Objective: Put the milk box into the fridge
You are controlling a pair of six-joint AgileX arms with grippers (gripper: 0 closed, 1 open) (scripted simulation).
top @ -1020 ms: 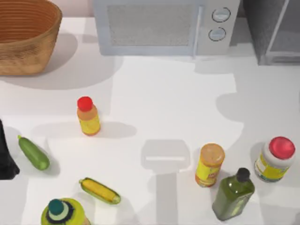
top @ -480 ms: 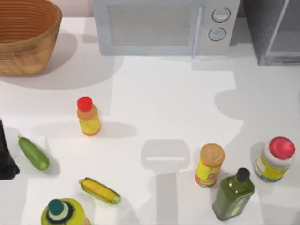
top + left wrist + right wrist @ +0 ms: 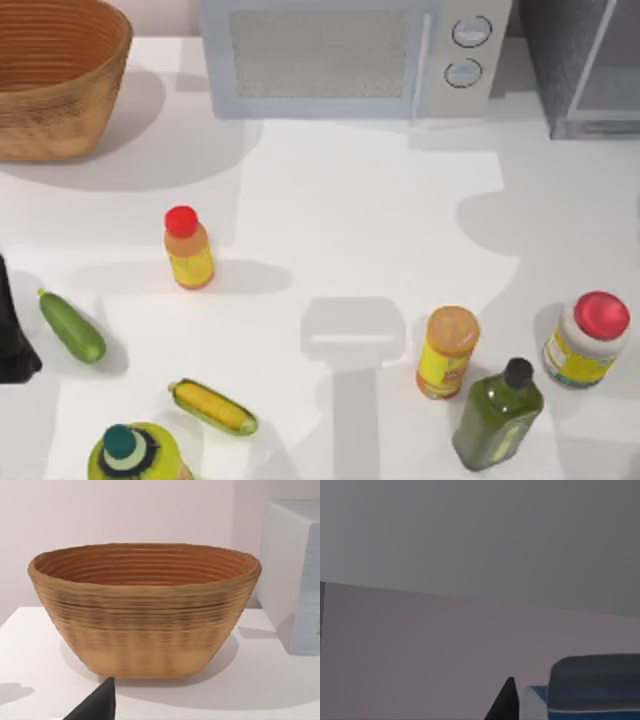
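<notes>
Right wrist view: the milk box (image 3: 592, 690) sits hard against the right gripper's fingertip (image 3: 506, 702), apparently held, though the grip itself I cannot tell. The fridge (image 3: 585, 65) lies ahead; grey wall fills the background. The left arm (image 3: 12, 335) is parked.

Changes, top view: nothing on the table (image 3: 380, 220) alters position. The soft shadow edge near the fridge (image 3: 585, 70), on the right side of the table, creeps slightly further left across the three moments. No other difference recorded.
</notes>
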